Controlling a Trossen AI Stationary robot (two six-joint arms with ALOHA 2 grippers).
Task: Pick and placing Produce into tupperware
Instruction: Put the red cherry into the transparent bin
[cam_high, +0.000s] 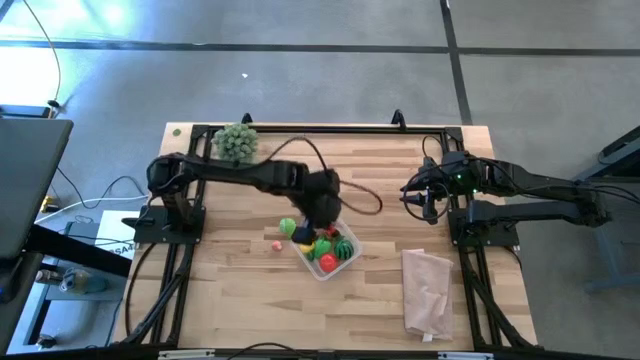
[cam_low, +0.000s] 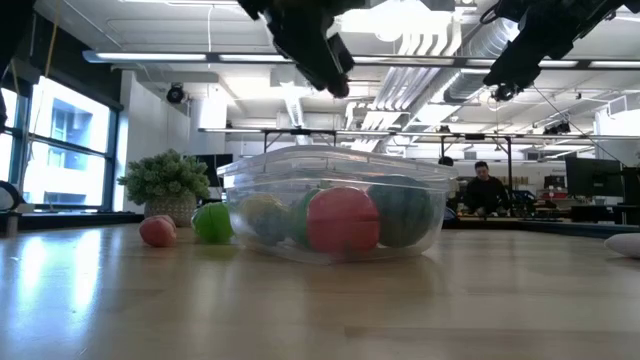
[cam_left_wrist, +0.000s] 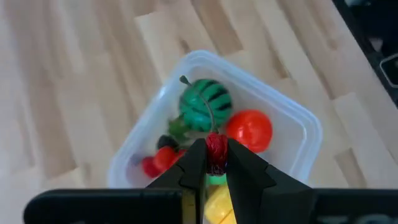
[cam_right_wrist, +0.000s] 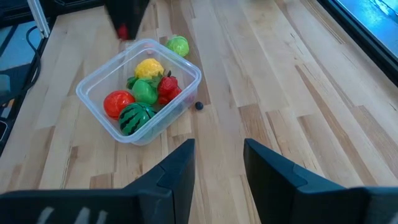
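Produce (cam_high: 326, 249) lies in the tupperware (cam_high: 347, 262), mid-table (cam_high: 240, 300).

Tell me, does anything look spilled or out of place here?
Nothing is spilled. A green fruit, a small pink piece and a tiny dark ball lie on the table outside the tupperware. The left pincer holds a small red piece above it.

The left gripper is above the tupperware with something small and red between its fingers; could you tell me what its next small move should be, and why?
Probably lower a little and open. The left gripper is shut on a small red piece directly over the tupperware, which already holds several toy fruits, so releasing here should drop it inside.
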